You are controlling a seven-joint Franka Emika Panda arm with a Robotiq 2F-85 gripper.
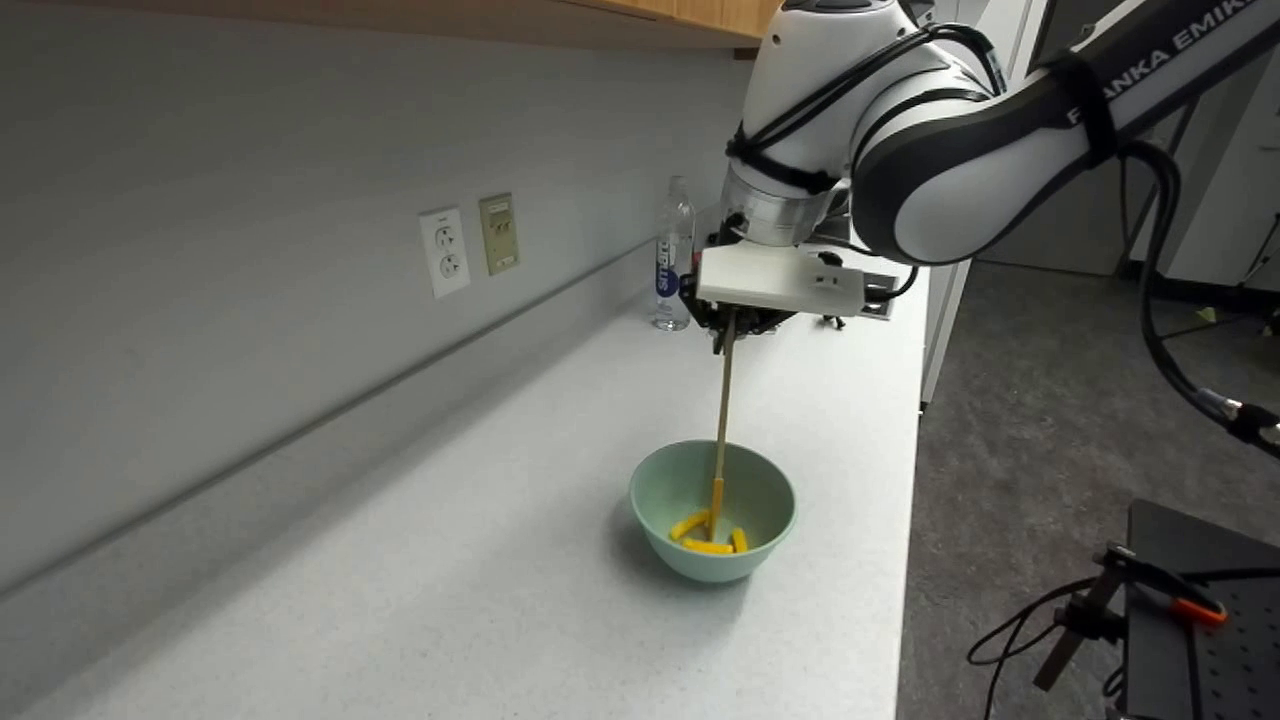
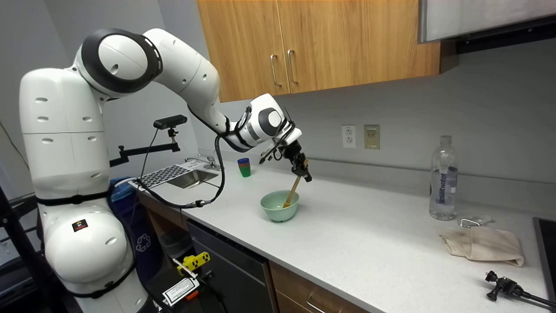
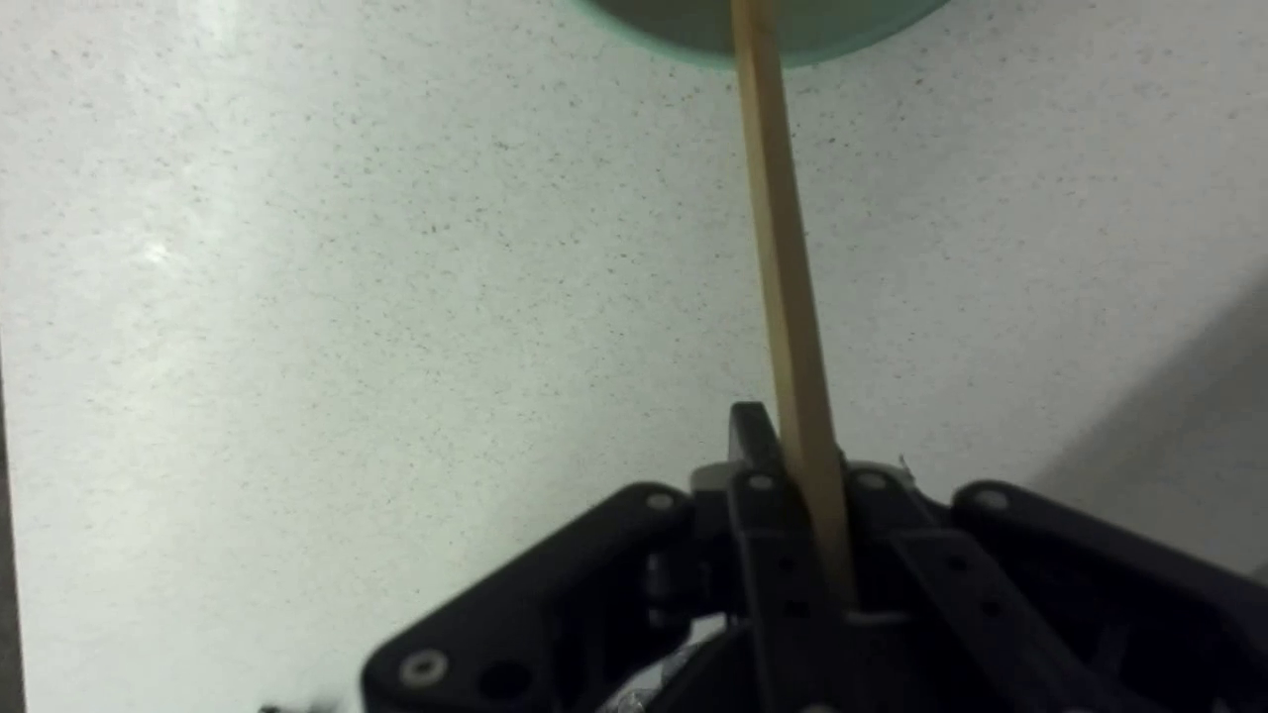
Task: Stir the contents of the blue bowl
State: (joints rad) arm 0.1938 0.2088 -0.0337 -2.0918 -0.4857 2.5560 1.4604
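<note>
The yellow pieces [image 1: 706, 547] are lying in the bottom of the blue bowl [image 1: 750, 500], which is sitting below the jaws, apart from them, straight out along the stick [image 1: 725, 400]. That's what the stir is turning on: the stick's long axis is running from the jaws down into the bowl, tilting rather than plumb, its low end sitting among the pieces; can't tell if it's touching any. Jaws are pinching the stick's upper part, the wrist view showing it lying between them. Only one arm [image 2: 191, 69] is showing, so that one's nearest. Next move is likely calling for small circles at this depth; risk, I'm judging: the bowl could be sliding if the stick is pressing its side.

Counts. Pieces: three showing, more could be hiding behind the stick. Bowl: one. Stick: one. One countertop [image 1: 450, 600] is carrying the bowl below the jaws. Going outward: one bottle [image 2: 443, 182] is standing upright well apart from the jaws, on the side away from the bowl. One cloth [image 2: 482, 244] is lying near the bottle, likewise far from the jaws. One stack of cups [image 2: 244, 167] is standing on the bowl's side of the jaws, well apart; number in it isn't showing clearly.
</note>
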